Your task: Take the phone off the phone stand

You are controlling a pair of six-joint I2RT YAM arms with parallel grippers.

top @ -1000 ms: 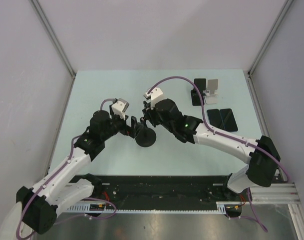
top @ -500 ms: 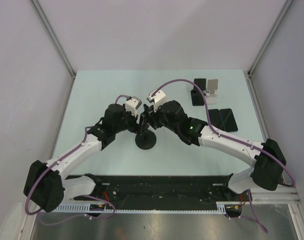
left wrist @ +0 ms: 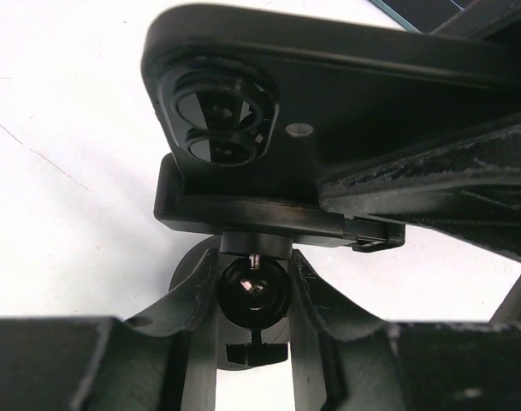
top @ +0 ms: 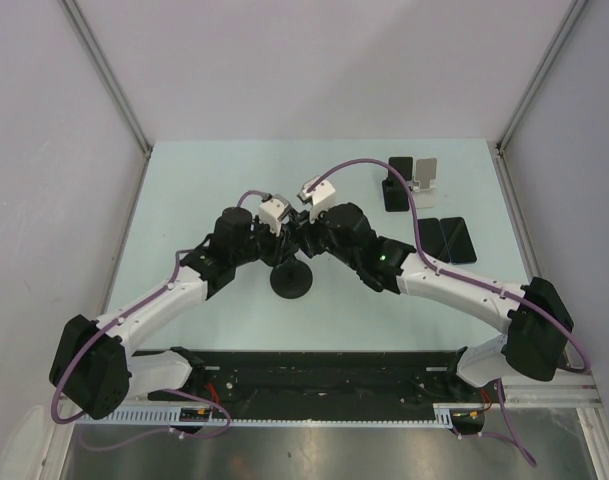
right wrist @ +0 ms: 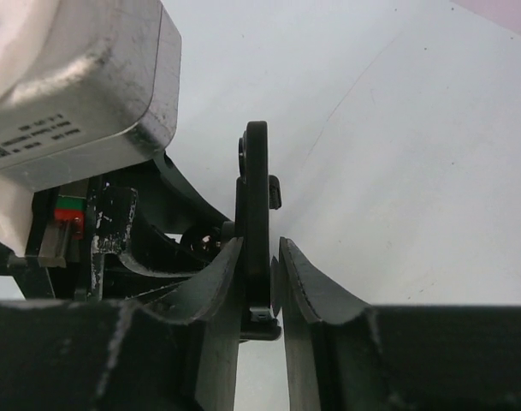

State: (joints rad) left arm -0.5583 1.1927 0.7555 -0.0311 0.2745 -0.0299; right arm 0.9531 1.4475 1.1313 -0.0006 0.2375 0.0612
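Still seated in the cradle of the black round-based phone stand (top: 291, 281) at frame centre, the black slab phone (left wrist: 346, 94) is not yet out. The right gripper (right wrist: 260, 257) is slightly open around its edge, while the left gripper (left wrist: 253, 287) clamps the stand's ball neck. A second ago that left one hung further left, off the stand. Lifting remains.
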